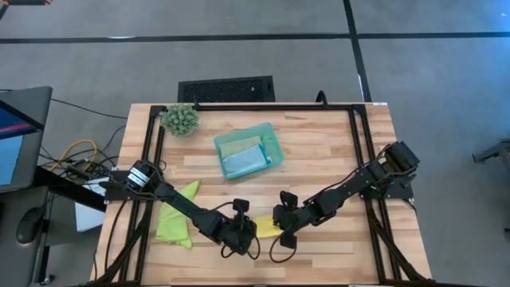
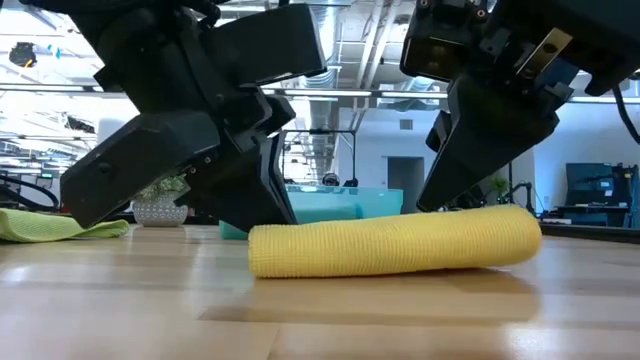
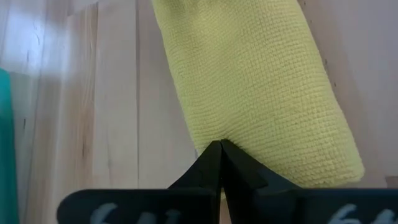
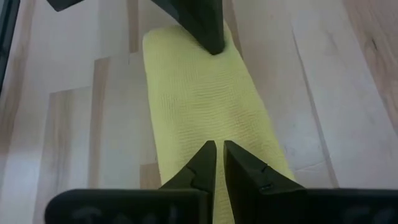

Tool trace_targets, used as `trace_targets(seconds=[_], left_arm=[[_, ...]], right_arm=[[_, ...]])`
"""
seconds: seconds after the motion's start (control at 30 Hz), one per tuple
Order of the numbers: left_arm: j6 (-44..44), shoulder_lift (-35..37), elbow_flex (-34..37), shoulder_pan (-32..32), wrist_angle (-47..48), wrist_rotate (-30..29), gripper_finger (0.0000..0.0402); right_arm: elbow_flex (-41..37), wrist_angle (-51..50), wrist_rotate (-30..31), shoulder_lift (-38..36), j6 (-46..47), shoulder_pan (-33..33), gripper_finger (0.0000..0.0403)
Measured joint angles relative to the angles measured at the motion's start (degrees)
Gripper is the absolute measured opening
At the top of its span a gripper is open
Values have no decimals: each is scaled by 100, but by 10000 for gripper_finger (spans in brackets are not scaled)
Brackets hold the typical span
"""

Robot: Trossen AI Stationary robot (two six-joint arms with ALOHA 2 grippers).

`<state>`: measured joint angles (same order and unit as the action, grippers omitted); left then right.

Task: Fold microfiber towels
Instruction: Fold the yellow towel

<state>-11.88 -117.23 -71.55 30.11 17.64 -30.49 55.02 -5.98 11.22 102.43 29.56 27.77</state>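
Waffle-knit yellow towel (image 2: pixel 395 243) rolled flat, left end effector (image 3: pixel 221 148) pinched closed, right end effector (image 4: pixel 219 149) barely parted.

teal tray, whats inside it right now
The teal tray holds two folded towels side by side: a pale sage green towel and a light blue towel. Whatever lies beneath them is covered.

Yellow towel (image 2: pixel 395 243) lies rolled; lime towel (image 1: pixel 177 213) lies crumpled.
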Motion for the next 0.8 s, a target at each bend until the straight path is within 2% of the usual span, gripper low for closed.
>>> trace_targets(seconds=[0.17,0.43,0.53,0.63,0.8], left_arm=[[71,0,11,0,-157,30,0],[87,0,11,0,-174,36,0],[85,0,11,0,-174,36,0],[85,0,11,0,-174,37,0],[83,0,11,0,-179,36,0]], right_arm=[[0,3,-2,0,39,53,62],[-4,2,70,0,39,149,126],[-122,5,76,0,35,145,138],[-291,13,74,4,24,138,129],[-369,29,-1,7,0,136,75]])
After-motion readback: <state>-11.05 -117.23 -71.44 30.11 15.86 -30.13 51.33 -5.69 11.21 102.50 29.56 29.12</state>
